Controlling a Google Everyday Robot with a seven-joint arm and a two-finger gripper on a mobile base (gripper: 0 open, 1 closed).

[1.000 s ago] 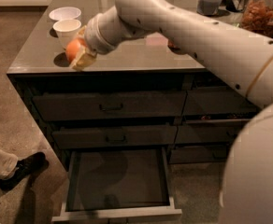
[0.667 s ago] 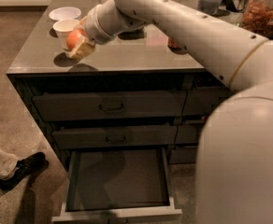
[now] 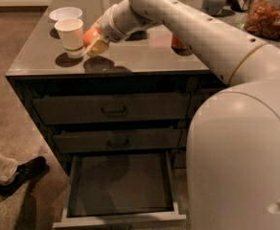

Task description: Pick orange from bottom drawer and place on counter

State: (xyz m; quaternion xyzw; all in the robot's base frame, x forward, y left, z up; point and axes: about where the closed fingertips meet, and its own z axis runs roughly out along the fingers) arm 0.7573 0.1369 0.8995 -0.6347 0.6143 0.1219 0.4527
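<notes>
My gripper is shut on the orange and holds it just above the counter, right beside a white paper cup. Its shadow falls on the counter below it. The bottom drawer stands pulled open at the foot of the cabinet, its dark inside bare. My white arm reaches in from the right across the counter.
A shallow white bowl sits behind the paper cup. A red can is partly hidden behind my arm. A jar of snacks stands at the back right. A person's dark shoe is on the floor at left.
My gripper has carried the orange to the right and further over the counter, closer to the paper cup. The camera has not shifted with it.
</notes>
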